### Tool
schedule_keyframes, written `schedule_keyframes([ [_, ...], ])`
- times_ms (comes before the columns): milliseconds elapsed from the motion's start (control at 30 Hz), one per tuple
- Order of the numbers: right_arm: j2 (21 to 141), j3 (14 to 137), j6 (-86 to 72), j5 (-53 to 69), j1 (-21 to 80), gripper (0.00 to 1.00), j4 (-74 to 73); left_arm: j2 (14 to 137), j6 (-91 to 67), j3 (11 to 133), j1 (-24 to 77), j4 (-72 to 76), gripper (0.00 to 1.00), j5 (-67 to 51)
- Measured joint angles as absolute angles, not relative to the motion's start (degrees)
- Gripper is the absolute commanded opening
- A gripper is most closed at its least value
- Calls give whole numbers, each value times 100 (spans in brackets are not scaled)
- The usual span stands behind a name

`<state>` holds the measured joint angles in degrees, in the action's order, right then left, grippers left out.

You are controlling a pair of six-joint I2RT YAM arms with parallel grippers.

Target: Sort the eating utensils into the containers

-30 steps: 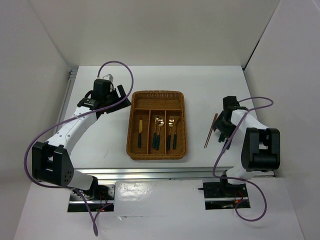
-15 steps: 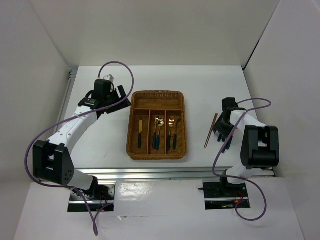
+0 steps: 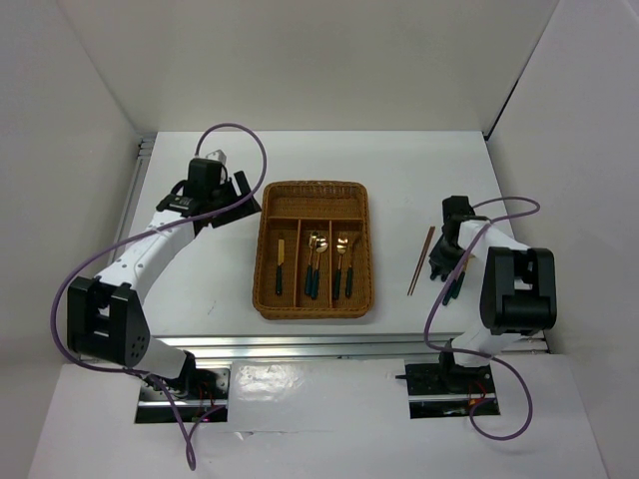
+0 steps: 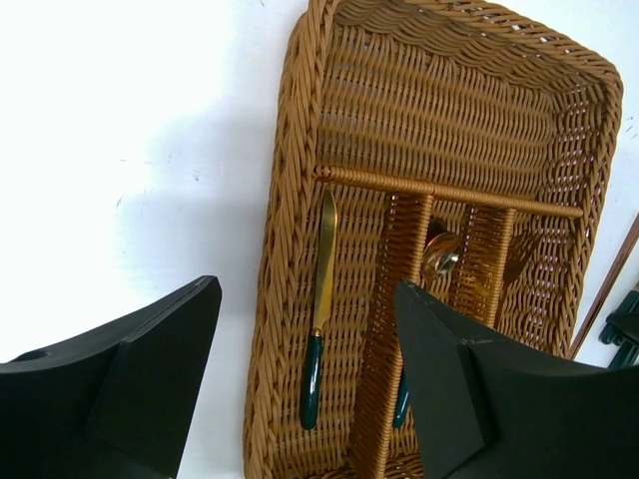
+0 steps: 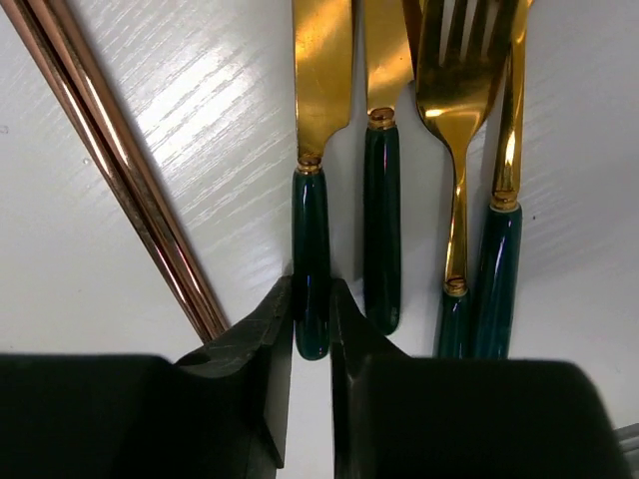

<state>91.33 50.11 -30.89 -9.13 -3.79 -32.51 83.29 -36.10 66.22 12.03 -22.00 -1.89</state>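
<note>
We found the right gripper (image 5: 312,334) closed on the butt end of a knife (image 5: 320,90), its two fingers (image 5: 268,349) pinching the dark green handle from either side. In the right wrist view the knife's long axis ran straight up the frame from the pinch, gold blade farthest from the fingers, in line with the gripper's own reach.

Just right of it lay a second knife (image 5: 380,220) and a fork (image 5: 458,130), both parallel to the held piece and close beside it. The chopsticks (image 5: 120,170) lay to its left, slanting toward the upper left of the frame.

In the top view the wicker tray (image 3: 259,261) sat at centre frame, to the left of the right gripper, with the chopsticks between the two. Its long sections ran up and down the frame, and the leftmost held a stored knife (image 4: 324,249). We judged that section the proper destination, which called for carrying the held piece leftward over the chopsticks and across two sections.

The left gripper (image 3: 238,188) stood open off the tray's upper left corner, holding nothing. The right arm was plainly the nearer to the loose utensils.
</note>
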Motion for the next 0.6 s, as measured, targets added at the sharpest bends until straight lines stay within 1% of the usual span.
schedule_keyframes([
  [67,9146,5033,-3100,-913,-379,8,-3249,8346,-3610,6622,1203,-2213,84,-187],
  [100,9159,5054,-3096,-910,-379,7,-3264,8350,-3610,6622,1203,-2220,84,-187],
  [300,9148,5417,-3085,-755,-379,6,-3503,8350,-3601,6622,1203,-2248,84,-185],
  [467,8495,5990,-3004,-565,-242,6,-3750,8350,-3597,6622,1203,-2257,84,-185],
  [600,8029,6652,-2967,-373,226,6,-3822,8350,-3594,6622,1203,-2265,84,-185],
])
